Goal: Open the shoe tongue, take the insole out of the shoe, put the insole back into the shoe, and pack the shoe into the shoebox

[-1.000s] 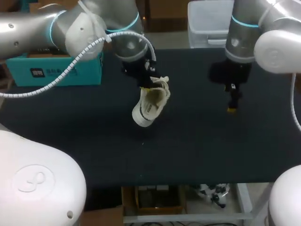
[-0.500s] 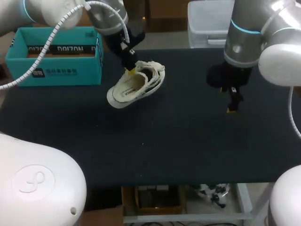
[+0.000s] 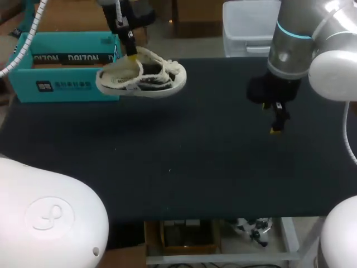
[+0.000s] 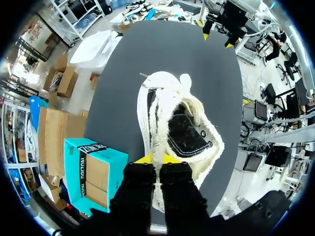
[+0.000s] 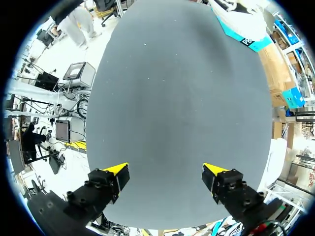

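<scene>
Your left gripper (image 4: 157,160) pinches the shoe (image 4: 177,123) at ten o'clock over the bench (image 3: 223,167); your right gripper (image 5: 167,178) has its fingers wide apart.

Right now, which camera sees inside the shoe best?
The head view: it looks into the open shoe. The left wrist view shows mostly its laces and upper, held by the left gripper. The right wrist view catches nothing clear of it.
</scene>
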Tool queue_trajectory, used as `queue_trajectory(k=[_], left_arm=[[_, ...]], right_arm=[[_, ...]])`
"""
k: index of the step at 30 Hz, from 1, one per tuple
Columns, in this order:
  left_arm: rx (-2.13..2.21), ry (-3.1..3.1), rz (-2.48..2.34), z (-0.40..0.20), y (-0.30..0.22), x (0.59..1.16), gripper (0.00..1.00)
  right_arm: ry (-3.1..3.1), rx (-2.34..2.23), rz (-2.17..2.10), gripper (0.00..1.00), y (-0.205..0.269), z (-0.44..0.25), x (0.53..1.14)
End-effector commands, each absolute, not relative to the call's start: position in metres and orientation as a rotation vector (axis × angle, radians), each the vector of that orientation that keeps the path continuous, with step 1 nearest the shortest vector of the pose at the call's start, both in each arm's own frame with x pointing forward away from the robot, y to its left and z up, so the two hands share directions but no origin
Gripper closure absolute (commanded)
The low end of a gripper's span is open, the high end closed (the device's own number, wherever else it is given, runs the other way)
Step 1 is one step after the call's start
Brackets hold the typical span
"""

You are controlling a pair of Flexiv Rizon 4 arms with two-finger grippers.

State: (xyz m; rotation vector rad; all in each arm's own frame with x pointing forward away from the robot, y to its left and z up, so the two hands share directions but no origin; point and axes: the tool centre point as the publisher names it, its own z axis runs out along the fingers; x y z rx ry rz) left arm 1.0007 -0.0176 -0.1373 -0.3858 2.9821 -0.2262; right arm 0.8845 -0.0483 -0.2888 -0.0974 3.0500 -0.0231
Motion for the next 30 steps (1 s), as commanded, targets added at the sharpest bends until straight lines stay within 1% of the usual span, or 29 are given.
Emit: queue_trajectory(k=[1,5,14,19,25,30], left_arm=[[-0.375,2.980,-0.258,-0.111,0.017,1.022,1.00],[-0.327,2.939,-0.249,-0.097,0.056,1.047,1.00],[-0.263,2.985,-0.292,-0.077,0.136,1.129,1.00],[-0.257,2.970,-0.274,-0.074,0.173,1.155,1.00],[-0.236,2.979,-0.238,-0.090,0.212,1.185,1.00],[-0.205,3.027,-0.245,-0.118,0.227,1.206,1.00]], right_arm=[[3.052,-0.098,-0.022,0.00,-0.049,-0.288,0.885],[3.052,-0.098,-0.022,0.00,-0.049,-0.288,0.885],[3.052,-0.098,-0.022,0.00,-0.049,-0.288,0.885],[3.052,-0.098,-0.022,0.00,-0.049,-0.288,0.885],[3.052,-0.098,-0.022,0.00,-0.049,-0.288,0.885],[3.052,-0.098,-0.022,0.00,-0.049,-0.288,0.885]])
